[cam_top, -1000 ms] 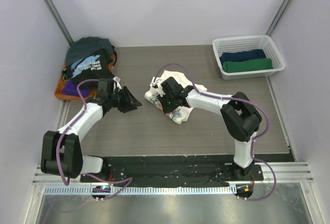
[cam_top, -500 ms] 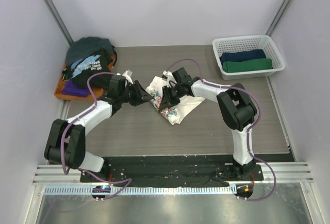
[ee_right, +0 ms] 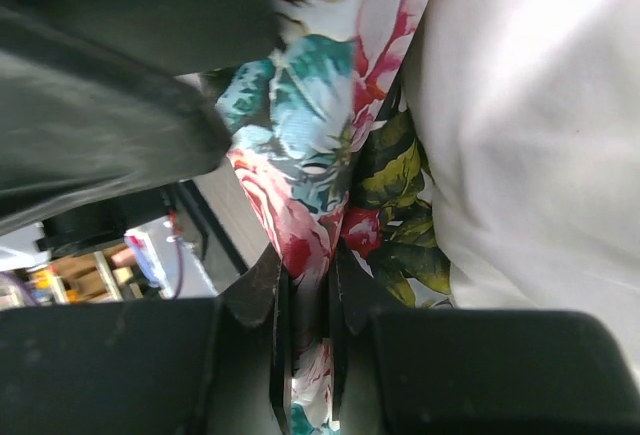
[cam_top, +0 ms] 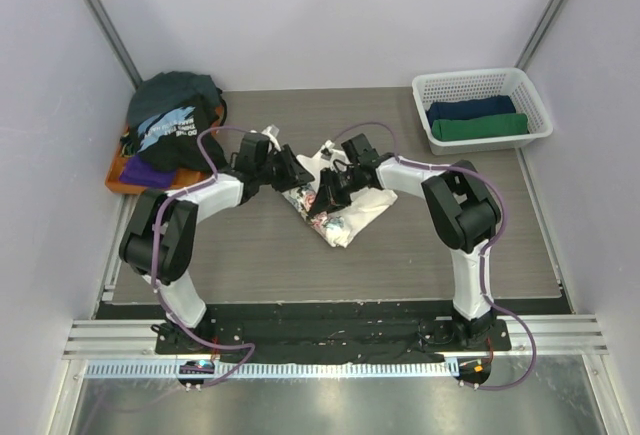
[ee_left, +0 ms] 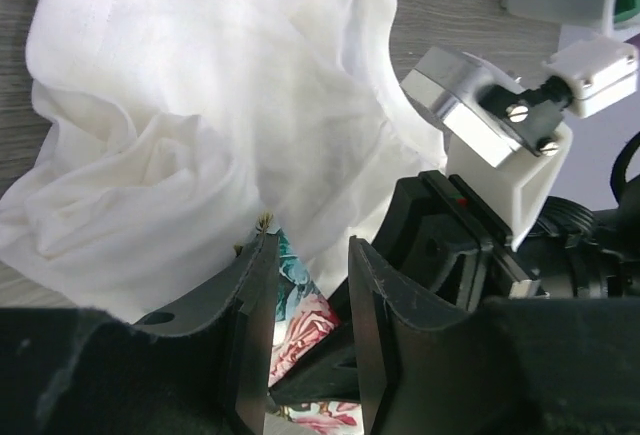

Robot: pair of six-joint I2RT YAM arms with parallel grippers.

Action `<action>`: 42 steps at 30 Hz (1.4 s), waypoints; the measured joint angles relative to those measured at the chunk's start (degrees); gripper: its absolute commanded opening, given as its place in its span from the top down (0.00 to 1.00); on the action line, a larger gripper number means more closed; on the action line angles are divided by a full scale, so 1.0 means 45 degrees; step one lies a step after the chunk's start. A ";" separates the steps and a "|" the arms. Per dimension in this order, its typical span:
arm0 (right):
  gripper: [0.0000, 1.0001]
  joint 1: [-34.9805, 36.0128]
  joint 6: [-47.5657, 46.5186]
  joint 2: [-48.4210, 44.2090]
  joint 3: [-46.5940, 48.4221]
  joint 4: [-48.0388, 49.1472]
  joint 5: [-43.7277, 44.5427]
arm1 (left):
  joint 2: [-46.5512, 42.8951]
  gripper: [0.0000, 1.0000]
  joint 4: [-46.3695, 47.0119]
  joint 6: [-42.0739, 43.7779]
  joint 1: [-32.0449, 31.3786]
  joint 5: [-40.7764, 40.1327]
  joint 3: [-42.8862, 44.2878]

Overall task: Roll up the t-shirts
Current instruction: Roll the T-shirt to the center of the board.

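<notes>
- Cream-white t-shirt (cam_top: 352,213) lies crumpled mid-worktop, with its rose print showing.
- Right gripper (ee_right: 305,277) has its fingers pinched together on a printed fold of the shirt.
- Left gripper (ee_left: 312,255) is at the shirt's left edge, fingers apart, with printed cloth visible in the gap.
- Navy tee (cam_top: 470,108) and green tee (cam_top: 478,127) lie rolled in the white basket (cam_top: 533,103) at the far-right corner.
- Dark tees (cam_top: 175,115) are heaped on the orange tray (cam_top: 115,181) at the far-left corner.

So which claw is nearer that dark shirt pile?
Left. The left gripper is at the floral t-shirt on the side facing the pile; the right gripper pinches that t-shirt, farther off.
</notes>
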 measured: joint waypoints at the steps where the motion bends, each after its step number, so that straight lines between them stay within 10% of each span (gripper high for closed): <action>1: 0.94 -0.0107 0.0160 0.0005 -0.0170 0.0233 -0.0214 | 0.0204 0.63 0.0053 -0.0034 -0.0087 -0.0049 0.0063; 7: 0.46 -0.0520 0.0840 0.0199 -0.0913 0.1360 -0.1248 | 0.0738 0.65 0.0151 -0.0097 -0.0617 -0.0806 0.0131; 14: 0.32 -0.0578 -0.0219 -0.0233 -0.1073 0.0685 -0.0641 | 0.1273 0.67 0.0291 -0.0078 -0.1005 -0.1559 0.0131; 36: 0.20 0.2667 -0.4983 -0.4284 -0.1923 -0.2152 0.6936 | 0.2098 0.68 0.0709 -0.0126 -0.1205 -0.1719 0.0500; 42: 0.46 0.3327 -0.5425 -0.4245 -0.2064 -0.2186 0.8777 | 0.2098 0.68 0.0709 -0.0126 -0.1205 -0.1719 0.0495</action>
